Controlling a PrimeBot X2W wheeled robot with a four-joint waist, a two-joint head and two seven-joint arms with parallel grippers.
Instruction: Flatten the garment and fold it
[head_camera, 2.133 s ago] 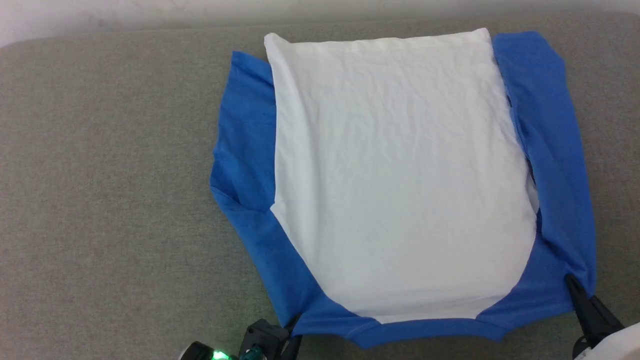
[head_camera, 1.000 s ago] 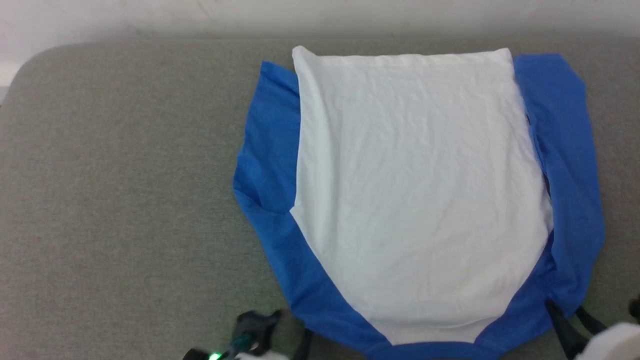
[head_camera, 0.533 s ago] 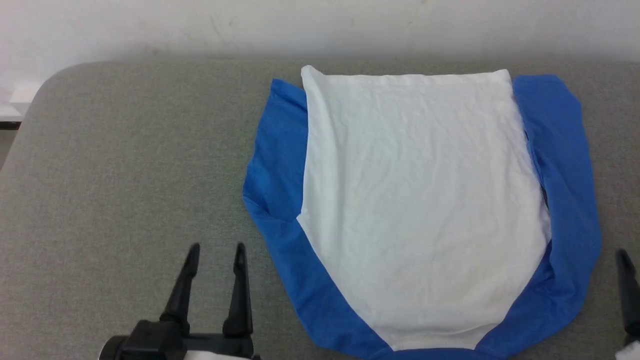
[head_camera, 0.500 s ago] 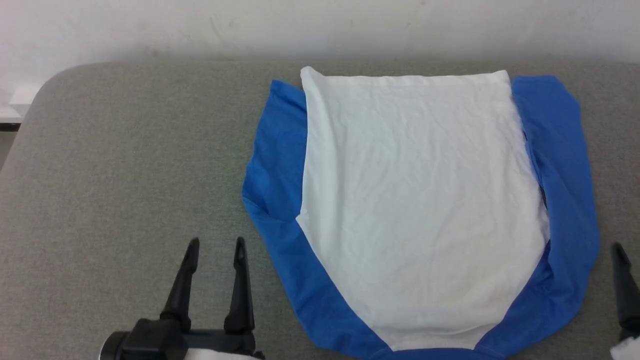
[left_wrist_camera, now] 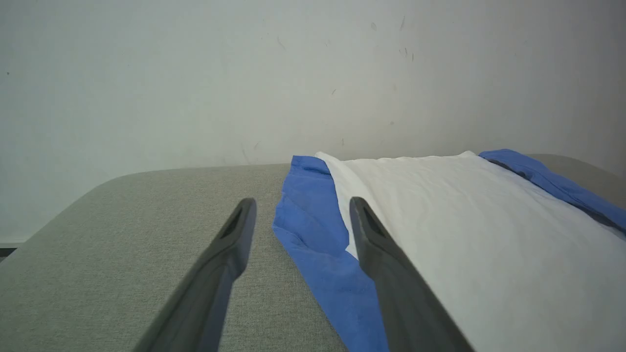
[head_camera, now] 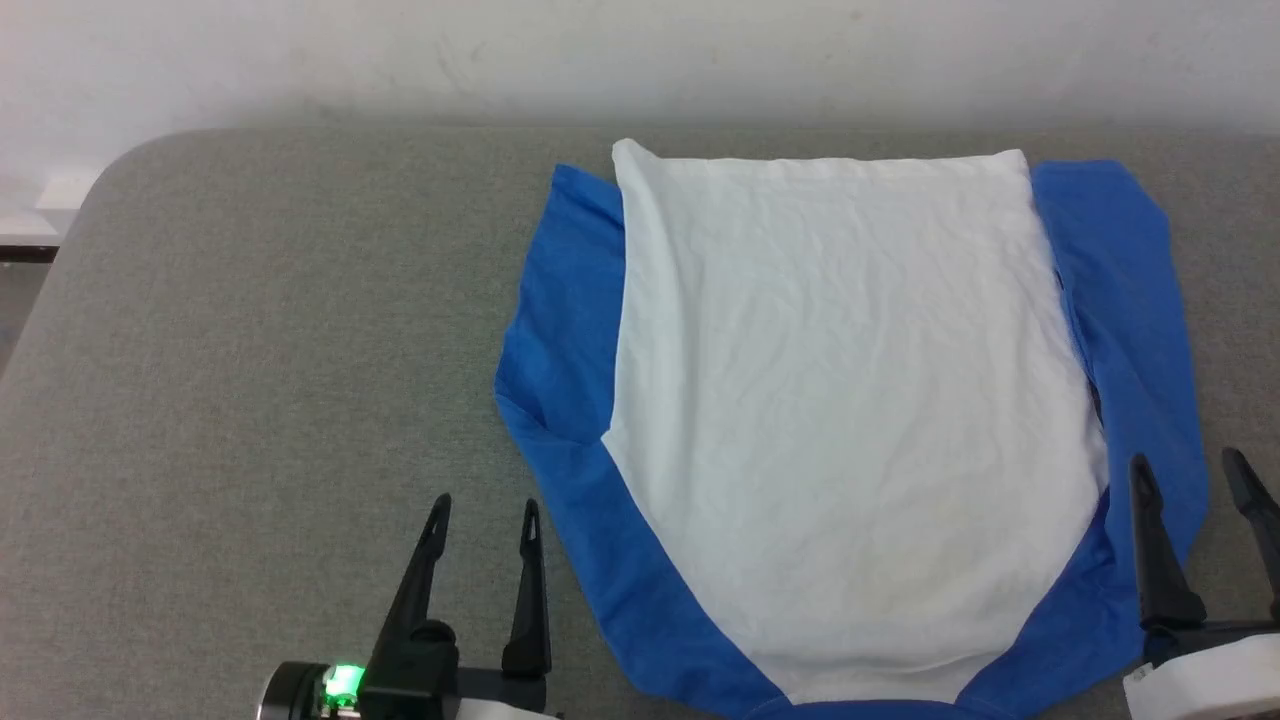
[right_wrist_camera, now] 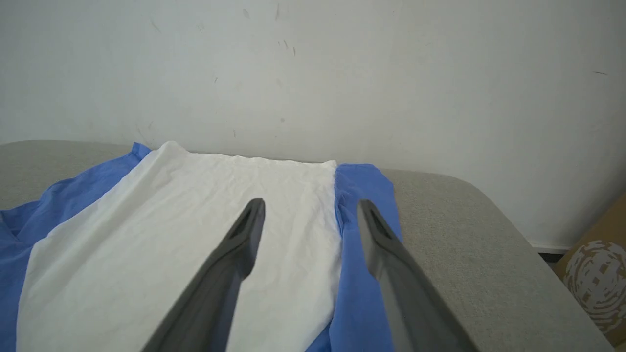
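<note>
White-and-blue T-shirt [head_camera: 850,400] lies flat on the grey worktop [head_camera: 250,350]; my left gripper [head_camera: 485,503] and right gripper [head_camera: 1185,460] sit at its near corners, spread, empty.

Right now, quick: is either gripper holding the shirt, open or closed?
Left gripper: open, holding nothing, beside the garment.
Right gripper: open, holding nothing, at the garment's blue edge.

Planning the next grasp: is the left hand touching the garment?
Apart. In the head view, a strip of the grey surface shows between the open left hand and the blue edge of the garment.
</note>
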